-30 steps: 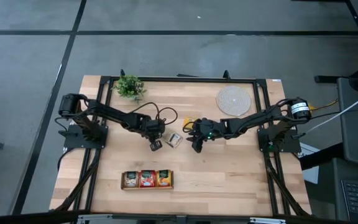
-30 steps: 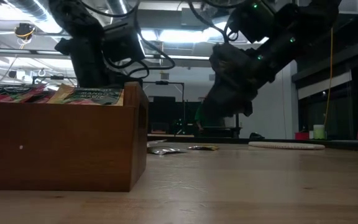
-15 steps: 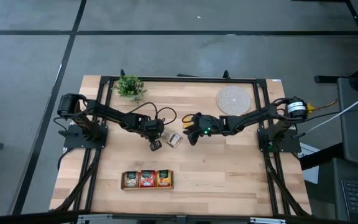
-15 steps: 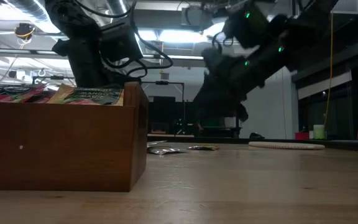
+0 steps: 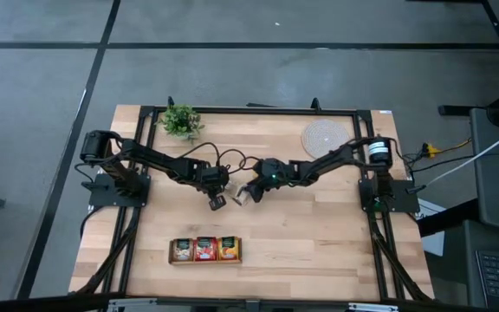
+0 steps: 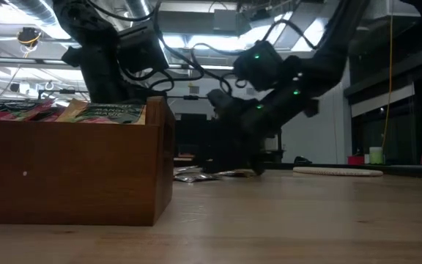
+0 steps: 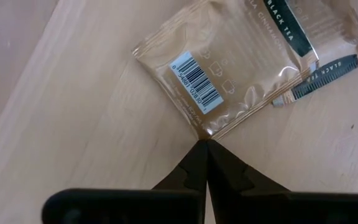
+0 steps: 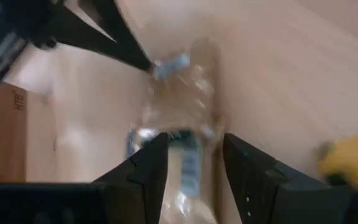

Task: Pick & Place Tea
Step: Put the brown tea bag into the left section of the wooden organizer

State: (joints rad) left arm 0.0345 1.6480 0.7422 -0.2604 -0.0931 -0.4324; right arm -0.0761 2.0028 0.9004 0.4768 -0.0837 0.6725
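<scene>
Wooden tray (image 5: 205, 250) nearest the front edge, sachets filling its compartments. Mid-table: left gripper (image 5: 217, 203) fingers pressed together, tips right at a corner of the pale tea sachet (image 7: 229, 68), pinching it. Right gripper (image 8: 191, 163) fingers apart, straddling the same sachet, not clamped. Yellow sachet (image 8: 350, 160) just beside. Woven mat (image 5: 325, 139) and plant (image 5: 180, 120) at the far edge.

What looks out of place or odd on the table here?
Two pale sachets lie loose and overlapping at mid-table, outside the tray. A yellow one lies nearby. The left gripper, shut, pinches a corner; the right gripper straddles them, open.
</scene>
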